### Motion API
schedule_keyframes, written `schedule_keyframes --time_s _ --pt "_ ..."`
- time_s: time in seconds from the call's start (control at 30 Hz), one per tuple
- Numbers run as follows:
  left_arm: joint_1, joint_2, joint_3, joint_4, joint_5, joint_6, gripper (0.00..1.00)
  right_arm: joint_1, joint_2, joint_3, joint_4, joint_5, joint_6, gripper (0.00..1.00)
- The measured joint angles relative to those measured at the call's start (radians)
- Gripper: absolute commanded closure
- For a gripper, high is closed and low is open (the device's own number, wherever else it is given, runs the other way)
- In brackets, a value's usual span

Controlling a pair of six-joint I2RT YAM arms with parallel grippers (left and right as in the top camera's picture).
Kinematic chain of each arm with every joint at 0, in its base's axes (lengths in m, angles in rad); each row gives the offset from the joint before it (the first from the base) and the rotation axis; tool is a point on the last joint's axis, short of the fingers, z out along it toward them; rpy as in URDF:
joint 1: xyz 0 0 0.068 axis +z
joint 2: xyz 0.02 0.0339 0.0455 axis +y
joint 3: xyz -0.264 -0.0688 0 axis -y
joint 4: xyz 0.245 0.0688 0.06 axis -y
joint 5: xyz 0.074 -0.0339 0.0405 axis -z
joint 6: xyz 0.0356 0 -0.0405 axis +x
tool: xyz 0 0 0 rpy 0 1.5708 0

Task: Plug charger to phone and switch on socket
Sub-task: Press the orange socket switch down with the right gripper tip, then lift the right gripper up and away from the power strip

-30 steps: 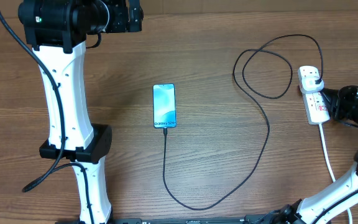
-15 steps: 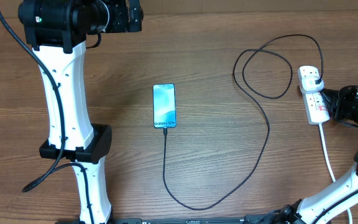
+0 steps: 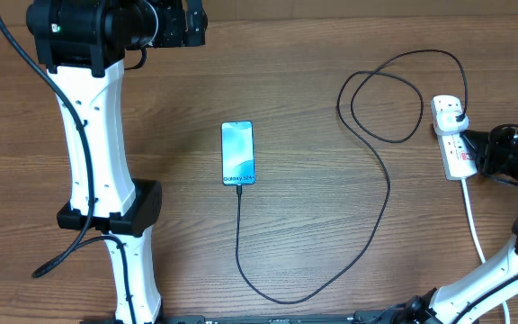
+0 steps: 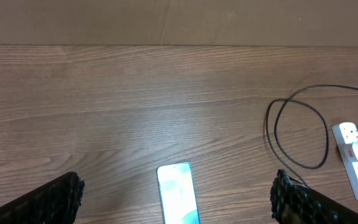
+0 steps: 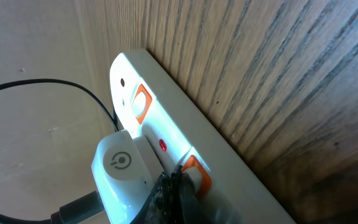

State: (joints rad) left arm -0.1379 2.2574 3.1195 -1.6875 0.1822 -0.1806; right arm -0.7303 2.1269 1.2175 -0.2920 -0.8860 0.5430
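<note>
Right arm: reaches in low from the right side of the socket (image 3: 454,142). Right gripper (image 3: 477,148): clenched, tips together on the socket face beside an orange switch (image 5: 196,172); whether they touch the switch is hard to judge. Left arm: upright, far left of the socket. Left gripper (image 3: 187,22): released, fingers (image 4: 61,198) spread wide, holding nothing. Phone (image 3: 237,153): flat, well left of the socket, screen reading "Galaxy S24". Charger (image 3: 388,193): cable runs from the phone's near end, loops, and reaches a white adapter (image 5: 120,167) with a power symbol, seated in the socket. Red print on the socket: illegible.
</note>
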Motion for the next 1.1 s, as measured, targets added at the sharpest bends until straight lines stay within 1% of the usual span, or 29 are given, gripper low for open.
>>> schedule_keyframes --time_s 0.37,0.7,0.83,1.1 --pt "0.0 0.0 0.0 0.0 0.0 0.0 0.0 -0.019 0.0 -0.002 0.018 -0.001 -0.001 0.96" --pt "0.0 0.0 0.0 0.0 0.0 0.0 0.0 -0.175 -0.013 -0.021 0.0 0.0 -0.005 0.96" --pt "0.0 0.0 0.0 0.0 0.0 0.0 0.0 -0.175 -0.083 -0.024 -0.001 -0.021 -0.005 0.96" --pt "0.0 0.0 0.0 0.0 0.0 0.0 0.0 -0.17 -0.293 -0.024 0.001 -0.096 -0.03 0.96"
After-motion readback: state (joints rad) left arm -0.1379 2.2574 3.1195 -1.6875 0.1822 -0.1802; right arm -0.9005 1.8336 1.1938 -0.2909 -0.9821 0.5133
